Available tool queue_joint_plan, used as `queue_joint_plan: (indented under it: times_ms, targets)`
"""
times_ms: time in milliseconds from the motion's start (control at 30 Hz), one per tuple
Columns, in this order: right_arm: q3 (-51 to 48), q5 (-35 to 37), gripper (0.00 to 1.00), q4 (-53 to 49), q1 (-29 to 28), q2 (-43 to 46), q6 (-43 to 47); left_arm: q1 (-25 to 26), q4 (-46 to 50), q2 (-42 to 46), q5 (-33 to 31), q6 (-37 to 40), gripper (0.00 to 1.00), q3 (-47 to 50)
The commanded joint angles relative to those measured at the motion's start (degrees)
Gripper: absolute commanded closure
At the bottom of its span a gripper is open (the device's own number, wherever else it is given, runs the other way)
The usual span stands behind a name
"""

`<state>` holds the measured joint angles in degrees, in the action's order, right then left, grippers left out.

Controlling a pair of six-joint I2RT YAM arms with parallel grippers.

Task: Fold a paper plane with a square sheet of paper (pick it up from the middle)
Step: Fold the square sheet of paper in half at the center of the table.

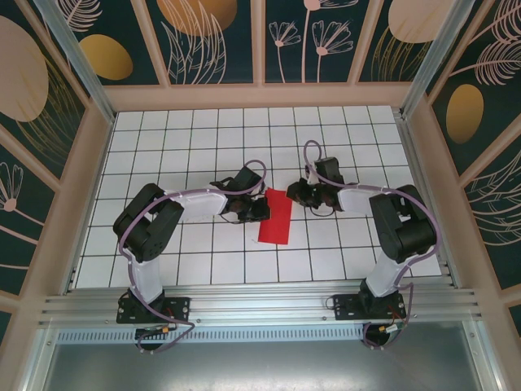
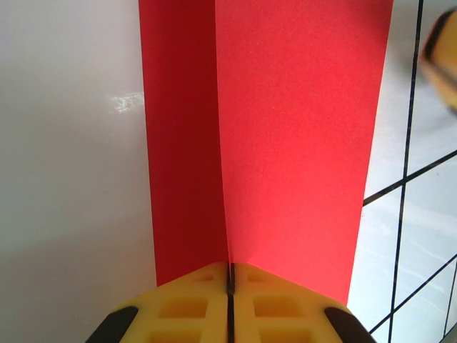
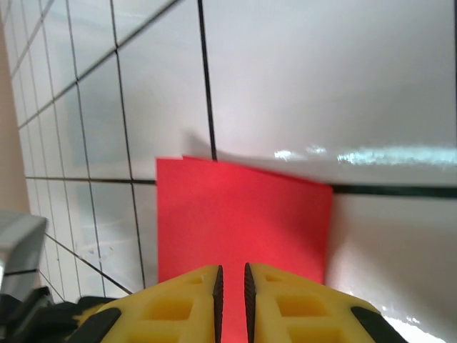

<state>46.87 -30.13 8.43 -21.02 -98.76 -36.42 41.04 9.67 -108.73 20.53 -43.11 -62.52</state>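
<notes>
1. Up top: the red sheet (image 1: 275, 218), folded to a strip, lies on the counter (image 1: 203, 130) between my left claw (image 1: 260, 213) and right claw (image 1: 295, 194).
2. Left wrist: my left claw is clamped tight on the red sheet's top-layer edge.
3. Right wrist: my right claw is a slit apart over the red sheet. Gripping it? No.

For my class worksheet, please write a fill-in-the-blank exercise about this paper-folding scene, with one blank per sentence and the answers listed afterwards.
1. The folded paper lying on the table is coloured ____.
2. The white table is marked with a black ____ of lines.
3. The fingers of the left end effector are coloured ____.
4. The number of robot arms bolted at the table's near edge is ____.
Missing words: red; grid; yellow; two.
</notes>
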Motion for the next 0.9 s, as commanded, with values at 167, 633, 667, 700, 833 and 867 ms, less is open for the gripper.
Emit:
queue_joint_plan:
  times_ms: [167,633,667,700,833,867]
  targets:
    - [0.21,-0.36,0.80,1.36,1.22,-4.70,-0.34,0.10,1.89,-1.09,-0.41,1.10,0.91,-1.89]
    - [5.70,0.86,0.80,-3.63,1.28,-3.38,1.56,0.07,2.28,-1.22,-0.48,1.27,0.91,-1.81]
    - [6.18,0.79,0.80,-3.62,1.30,-4.06,1.66,0.09,2.37,-1.22,-0.50,1.28,0.91,-1.81]
    - [6.42,0.69,0.80,-3.57,1.41,-4.87,1.71,0.07,2.38,-1.22,-0.52,1.26,0.91,-1.81]
    - [6.34,1.81,0.80,-2.77,1.68,-7.79,0.89,0.07,2.46,-1.22,-0.61,1.25,0.91,-1.90]
    - [6.26,2.51,0.80,-2.80,1.68,-8.40,0.62,0.09,2.46,-1.14,-0.59,1.19,0.91,-1.99]
